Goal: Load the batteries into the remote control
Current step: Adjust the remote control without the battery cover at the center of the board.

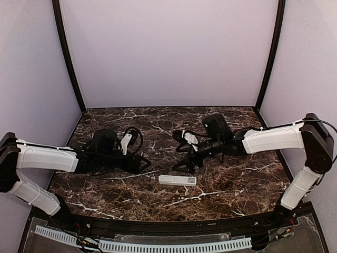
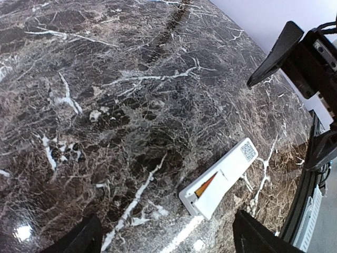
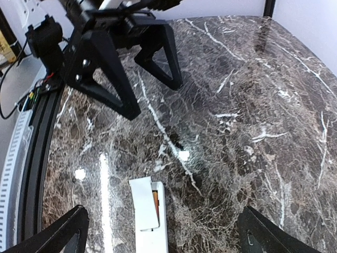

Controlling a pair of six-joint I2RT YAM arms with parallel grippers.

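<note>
A dark marble table (image 1: 105,195) stands between lilac walls, and the remote control (image 1: 177,179) lies at lower centre.

Left wrist view: the left gripper (image 2: 167,217) is spread and empty. The remote is at lower right, with an orange battery (image 2: 205,185) in its open bay.

Right wrist view: the right gripper (image 3: 162,211) is spread and empty, with the remote at bottom centre.

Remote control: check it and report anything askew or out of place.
The remote control lies back up, and its battery cover sits crooked rather than flush. That leaves a wedge-shaped gap where the orange battery shows, so it looks only half closed. No blue battery is visible.
</note>
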